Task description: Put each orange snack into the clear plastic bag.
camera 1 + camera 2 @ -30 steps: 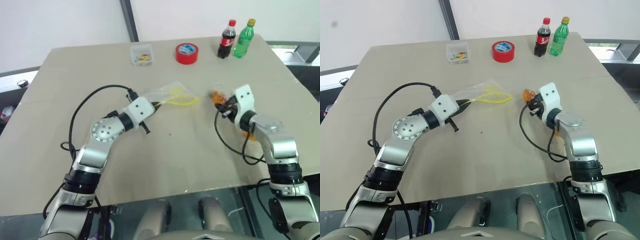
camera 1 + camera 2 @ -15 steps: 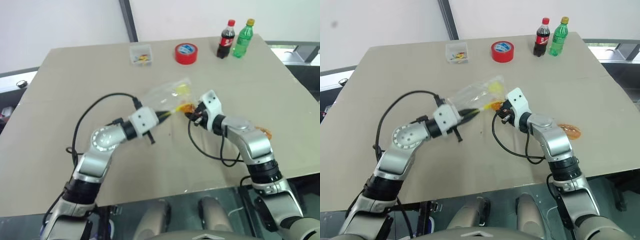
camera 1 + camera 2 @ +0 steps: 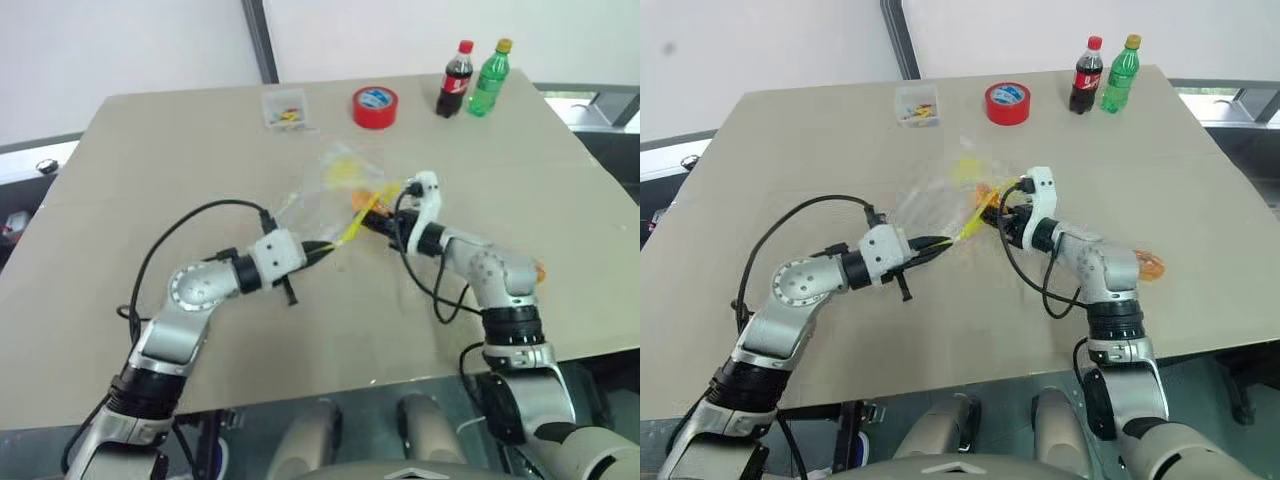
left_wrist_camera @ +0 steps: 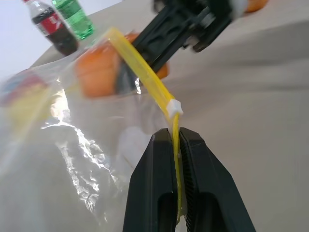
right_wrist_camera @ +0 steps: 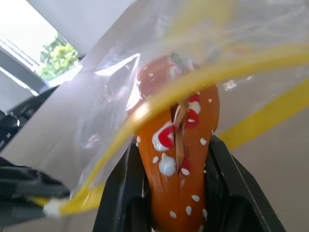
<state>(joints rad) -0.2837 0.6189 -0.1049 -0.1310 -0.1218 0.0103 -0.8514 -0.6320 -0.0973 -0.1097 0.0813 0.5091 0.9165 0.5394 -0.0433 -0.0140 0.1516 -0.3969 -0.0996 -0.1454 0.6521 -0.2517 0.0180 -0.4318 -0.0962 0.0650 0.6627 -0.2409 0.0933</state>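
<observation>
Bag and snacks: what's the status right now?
Left gripper shut on bag strip. Right gripper holds snack at bag mouth. Second snack on table. Nothing blocking.

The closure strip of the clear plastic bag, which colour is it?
Yellow; the closure strip of the clear plastic bag shows best in the left wrist view.

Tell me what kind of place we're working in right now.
Probably a lab or test room: a bare tan table set with unrelated props, a red tape roll, two small soda bottles and a small clear box, before a plain white wall.
</observation>
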